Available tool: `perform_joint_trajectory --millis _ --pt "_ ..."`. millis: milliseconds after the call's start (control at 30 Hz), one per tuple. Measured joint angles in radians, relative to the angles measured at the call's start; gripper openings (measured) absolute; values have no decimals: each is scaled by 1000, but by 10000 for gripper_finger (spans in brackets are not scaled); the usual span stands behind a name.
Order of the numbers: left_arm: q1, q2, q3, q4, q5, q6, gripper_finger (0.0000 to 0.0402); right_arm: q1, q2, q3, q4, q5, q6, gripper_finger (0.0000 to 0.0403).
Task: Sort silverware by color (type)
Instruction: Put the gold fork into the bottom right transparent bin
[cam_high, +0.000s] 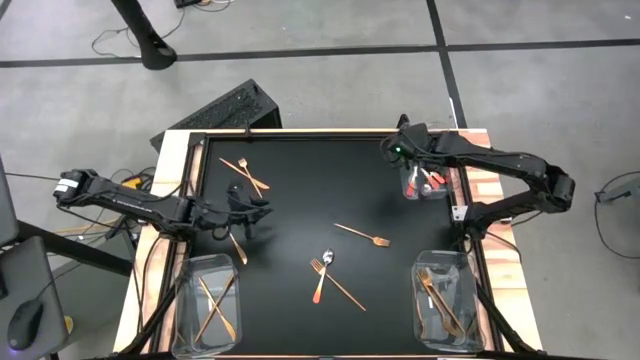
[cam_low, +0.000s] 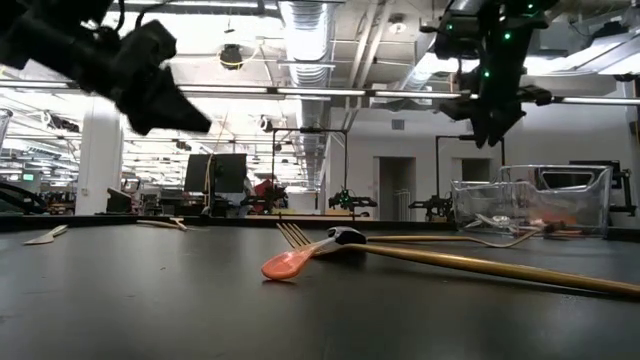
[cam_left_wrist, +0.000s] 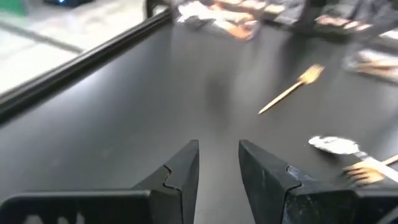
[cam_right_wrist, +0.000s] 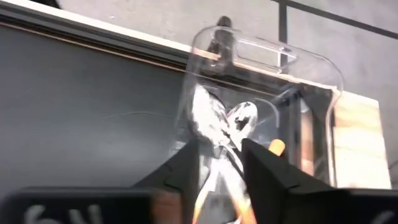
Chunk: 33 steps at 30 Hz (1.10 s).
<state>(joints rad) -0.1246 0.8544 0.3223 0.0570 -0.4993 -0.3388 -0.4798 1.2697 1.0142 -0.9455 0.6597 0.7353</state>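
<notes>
Silverware: some pieces are already sitting in bins, while others are still lying loose on the black table.
Right gripper: it is hovering over the clear bin at the far right, fingers standing apart with nothing between them; silver pieces with red-orange handles are lying in the bin right below.
Left gripper: it is hanging over the left part of the table, fingers a little apart and holding nothing, with a gold piece lying just beside it.
Done so far: the near left bin is holding several copper-gold pieces, and the near right bin is also holding gold pieces.
Left to do: two crossed gold pieces are waiting at the far left, a gold fork near the middle, and a silver spoon with a red-orange handle lying crossed with a long gold fork.
In the way: the crossed pieces are probably going to be harder to lift singly, since each is touching another.
Around: a dark keyboard-like thing is lying on the floor beyond the table.
</notes>
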Motion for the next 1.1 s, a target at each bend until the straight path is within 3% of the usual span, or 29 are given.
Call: perform_joint_trajectory --millis 200,367,467,667,900,1100 --pt "28 60 -20 -12 -92 -99 101 151 -22 0 212 -46 -84 202" --pt "153 130 -10 -12 -115 -142 101 299 1 0 494 -140 -189 207" --pt "253 177 5 -18 -106 -201 101 359 35 0 593 -143 -222 202" --pt "428 288 78 -78 10 -262 101 389 111 0 602 -139 -247 196" --pt "565 463 233 -282 -34 -497 101 372 225 0 645 -138 -272 195" --pt "633 604 329 -407 -53 -585 101 377 259 -2 654 -139 -276 195"
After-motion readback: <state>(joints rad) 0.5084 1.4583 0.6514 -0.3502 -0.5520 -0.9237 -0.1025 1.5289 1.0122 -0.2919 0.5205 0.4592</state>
